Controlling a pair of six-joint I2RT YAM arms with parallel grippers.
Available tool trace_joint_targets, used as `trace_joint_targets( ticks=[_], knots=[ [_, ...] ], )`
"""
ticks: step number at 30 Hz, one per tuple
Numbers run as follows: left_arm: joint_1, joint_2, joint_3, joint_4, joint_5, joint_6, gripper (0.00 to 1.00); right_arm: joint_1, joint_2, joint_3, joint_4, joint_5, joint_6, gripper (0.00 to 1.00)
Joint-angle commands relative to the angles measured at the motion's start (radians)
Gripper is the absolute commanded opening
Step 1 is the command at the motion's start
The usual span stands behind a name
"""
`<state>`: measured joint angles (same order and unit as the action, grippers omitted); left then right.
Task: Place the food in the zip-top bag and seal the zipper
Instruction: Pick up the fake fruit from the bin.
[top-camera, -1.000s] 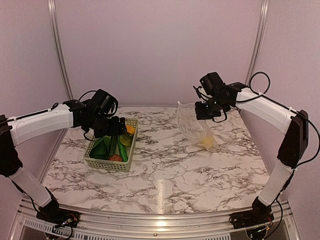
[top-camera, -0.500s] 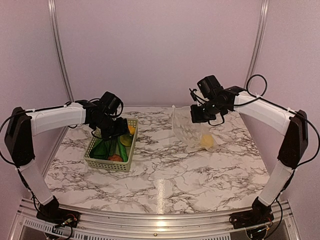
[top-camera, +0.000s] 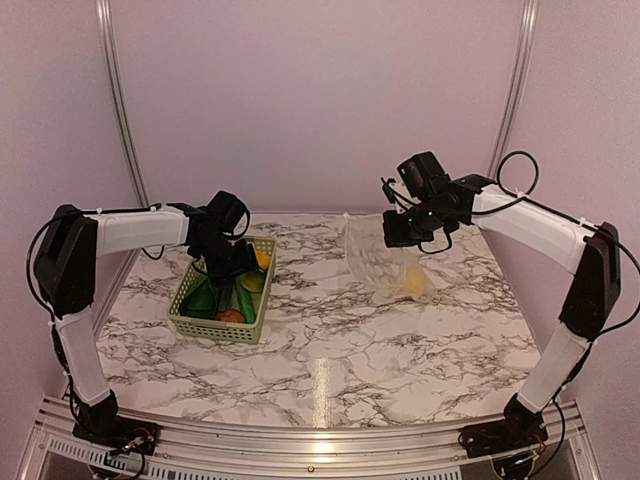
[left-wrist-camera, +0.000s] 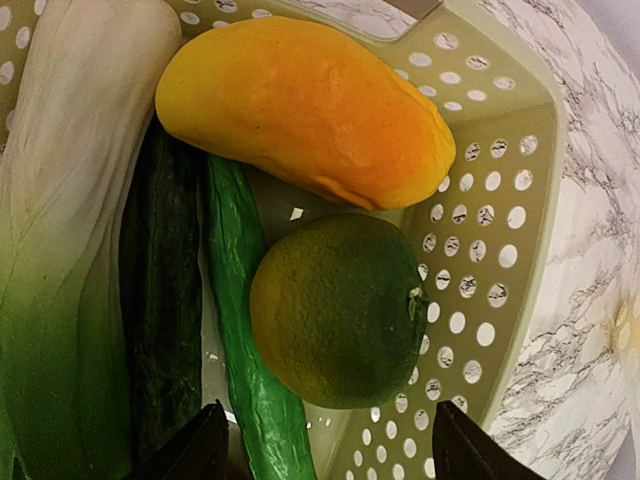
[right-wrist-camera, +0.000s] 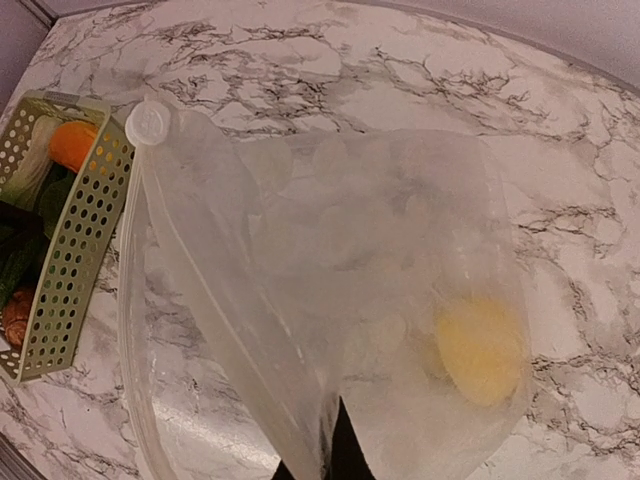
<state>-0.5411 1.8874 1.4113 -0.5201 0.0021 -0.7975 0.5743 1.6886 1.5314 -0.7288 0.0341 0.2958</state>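
The left arm (top-camera: 135, 228) and the right arm (top-camera: 525, 220) look alike. Rounded white plastic shells cover the long links, with matte black housings at the elbows (top-camera: 592, 280) and wrists. The squat black bases (top-camera: 500, 435) have a few coloured wires at their feet. Thin black cables (top-camera: 515, 165) loop beside the forearms. Each wrist carries a boxy black camera block (top-camera: 425, 170). The left pincer (left-wrist-camera: 325, 462) has two flat, black, pointed fingers (left-wrist-camera: 190, 455). The right pincer (right-wrist-camera: 320, 462) shows the same dark tips.
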Motion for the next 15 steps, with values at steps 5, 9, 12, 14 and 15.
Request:
trace_joint_targets(
  ticks=[5,9,12,14,15],
  knots=[
    [0.034,0.068,0.039,0.039,0.081,-0.009,0.71,0.01,-0.029,-0.005,0.018,-0.009,0.015,0.0],
    [0.038,0.085,0.044,0.073,0.104,-0.003,0.7,0.009,-0.029,-0.005,0.012,-0.013,0.015,0.0],
    [0.038,0.102,0.055,0.082,0.116,0.0,0.69,0.01,-0.03,-0.006,0.007,-0.013,0.014,0.0],
    [0.038,0.112,0.062,0.088,0.127,0.0,0.69,0.01,-0.034,-0.011,0.003,-0.014,0.016,0.0],
    [0.038,0.115,0.063,0.093,0.131,0.0,0.69,0.01,-0.035,-0.012,0.003,-0.014,0.017,0.0]
  ],
)
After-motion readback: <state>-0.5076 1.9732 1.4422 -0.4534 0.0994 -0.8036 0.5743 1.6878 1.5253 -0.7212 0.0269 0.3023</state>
